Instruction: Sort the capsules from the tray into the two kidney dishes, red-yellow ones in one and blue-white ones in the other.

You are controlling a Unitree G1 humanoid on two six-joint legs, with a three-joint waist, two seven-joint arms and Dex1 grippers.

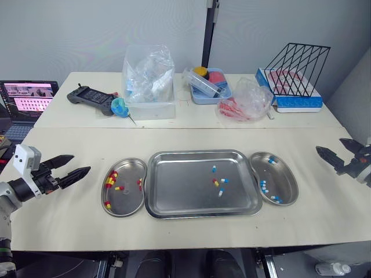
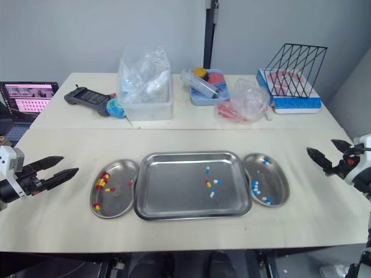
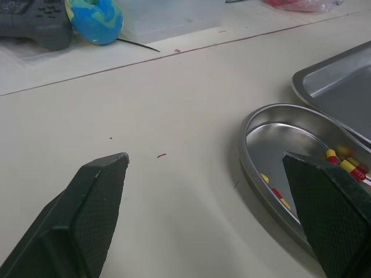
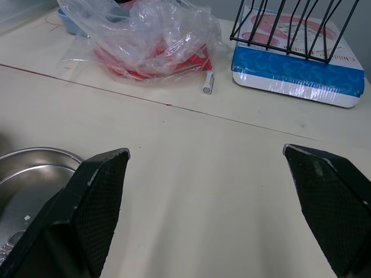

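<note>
Left eye view: one steel tray (image 1: 179, 185) sits mid-bench (image 1: 185, 139) between two kidney dishes. Four capsules lie in it: three blue-white capsules (image 1: 214, 168) and one red-yellow capsule (image 1: 215, 182). The left dish (image 1: 128, 200) holds about six red-yellow ones, bunched and hard to count; the right dish (image 1: 284, 176) holds about five blue-white. The left pincer (image 1: 82, 163) and right pincer (image 1: 328, 144) hang open and empty at the bench's ends.

Left wrist view: one black finger (image 3: 330, 214) covers part of the left dish.

Right wrist view: the right dish is cut off at the picture's edge.
</note>
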